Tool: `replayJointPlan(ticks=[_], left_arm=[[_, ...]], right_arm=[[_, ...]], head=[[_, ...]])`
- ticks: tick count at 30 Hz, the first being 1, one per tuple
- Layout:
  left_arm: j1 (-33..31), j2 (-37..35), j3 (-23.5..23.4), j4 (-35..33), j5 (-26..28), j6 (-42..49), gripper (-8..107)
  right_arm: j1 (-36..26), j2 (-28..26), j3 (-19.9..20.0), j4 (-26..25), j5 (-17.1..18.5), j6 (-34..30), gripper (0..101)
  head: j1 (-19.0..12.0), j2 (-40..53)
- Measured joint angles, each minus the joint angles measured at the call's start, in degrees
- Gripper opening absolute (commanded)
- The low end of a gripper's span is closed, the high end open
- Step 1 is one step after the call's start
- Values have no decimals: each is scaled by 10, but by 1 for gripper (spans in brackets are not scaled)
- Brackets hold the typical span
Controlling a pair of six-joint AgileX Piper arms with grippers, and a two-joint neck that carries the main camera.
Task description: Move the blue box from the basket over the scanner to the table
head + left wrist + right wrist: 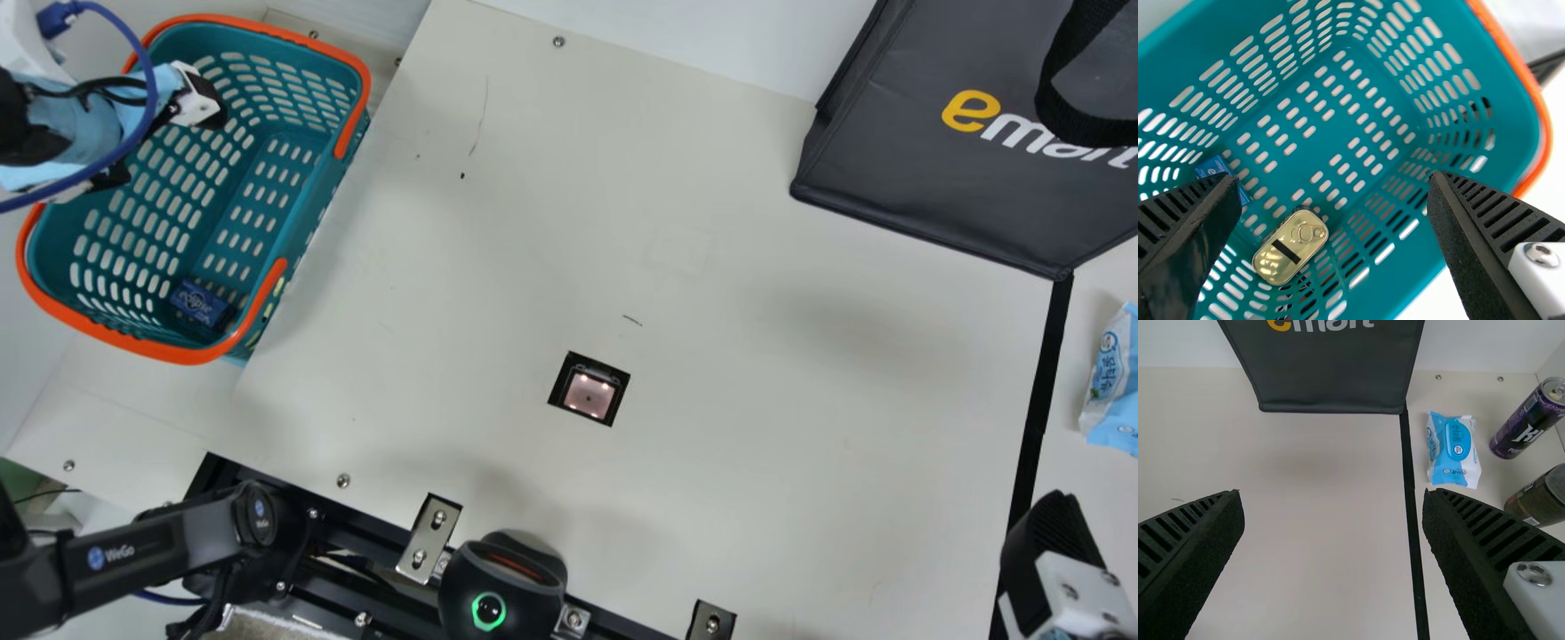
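The blue box point(202, 304) lies in the near end of the teal basket point(307, 191). My left gripper point(164, 142) is over the basket's left side, away from the box. In the left wrist view my left gripper point(1331, 200) stands open above the basket, and the blue box point(1223, 175) is partly hidden by one finger. The scanner window point(589, 389) is set in the table. At the main view's lower right is my right gripper point(1049, 542); in the right wrist view my right gripper point(1333, 520) is open over the table with nothing between its fingers.
A gold can point(1291, 247) lies in the basket close to the box. A dark bag point(889, 178) stands at the table's back right. Beyond a black strip are a wipes pack point(1453, 450), a purple can point(1528, 420) and a brown jar point(1541, 499).
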State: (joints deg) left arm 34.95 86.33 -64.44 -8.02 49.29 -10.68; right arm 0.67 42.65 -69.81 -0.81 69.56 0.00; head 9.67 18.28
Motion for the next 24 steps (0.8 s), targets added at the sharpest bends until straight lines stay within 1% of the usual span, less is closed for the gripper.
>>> replayJointPlan(ticks=[13, 24], left_arm=[[2, 95, 48, 53, -82, -87, 90], [9, 167, 68, 99, -117, -147, 90]], right_arm=[[0, 0, 0, 0, -1, 0, 95], [0, 0, 0, 0, -1, 0, 95]], head=[[0, 0], [0, 0]])
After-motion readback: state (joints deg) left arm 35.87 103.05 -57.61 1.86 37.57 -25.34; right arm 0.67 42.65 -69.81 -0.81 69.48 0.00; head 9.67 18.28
